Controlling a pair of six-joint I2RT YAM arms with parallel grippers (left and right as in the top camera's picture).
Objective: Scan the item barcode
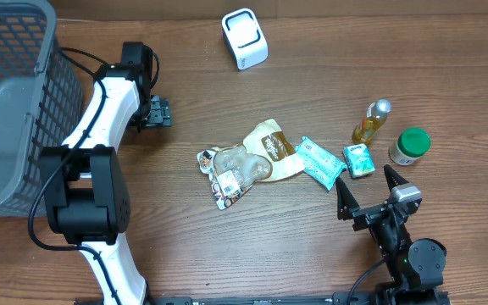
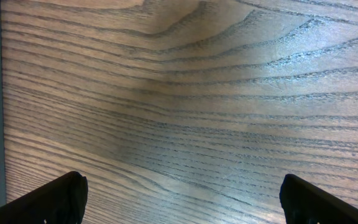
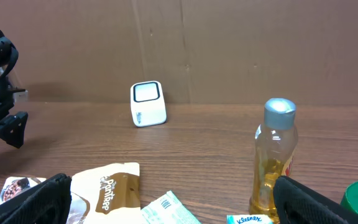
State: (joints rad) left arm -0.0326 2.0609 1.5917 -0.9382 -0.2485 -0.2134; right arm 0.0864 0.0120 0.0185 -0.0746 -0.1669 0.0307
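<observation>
Though near the basket point(image 1: 24, 51), left gripper point(image 1: 161, 112) over open tabletop point(image 1: 329, 93).

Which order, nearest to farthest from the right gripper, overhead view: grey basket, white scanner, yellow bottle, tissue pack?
1. tissue pack, just ahead of the right gripper
2. yellow bottle, beyond it
3. white scanner, far edge
4. grey basket, far left

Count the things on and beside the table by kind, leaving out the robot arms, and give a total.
Snack pouches: 2
Teal packets: 2
Bottle of yellow liquid: 1
Green-lidded jar: 1
White barcode scanner: 1
Grey basket: 1
Total: 8
</observation>
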